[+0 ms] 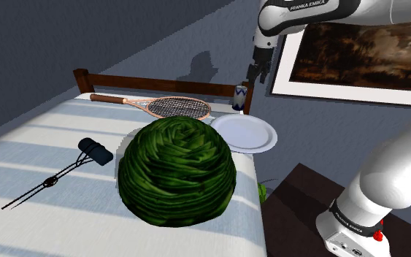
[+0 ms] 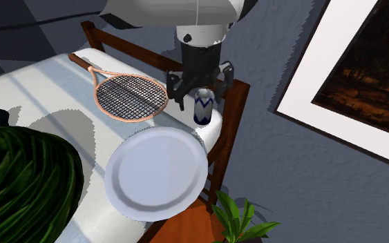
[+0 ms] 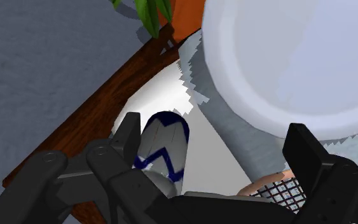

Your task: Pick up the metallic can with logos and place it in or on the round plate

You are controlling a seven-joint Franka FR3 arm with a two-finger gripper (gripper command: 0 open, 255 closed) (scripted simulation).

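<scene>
Tool [image 2: 203, 91] is spread wide right over the can [image 2: 204, 108], which stands upright just beside the plate [image 2: 155, 172], way closer to one finger [image 3: 128, 132] than the other.

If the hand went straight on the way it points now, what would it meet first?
Most likely the blue-and-white can, standing upright just below the hand between the open fingers, nearer one of them; that finger might catch its rim. Depth is hard to judge.

A grey-blue wall [image 1: 138, 33] is rising behind a striped bed [image 1: 43, 157] with a dark wooden rail [image 1: 160, 80]. A white-framed dark painting [image 1: 364, 47] is hanging on it.
</scene>
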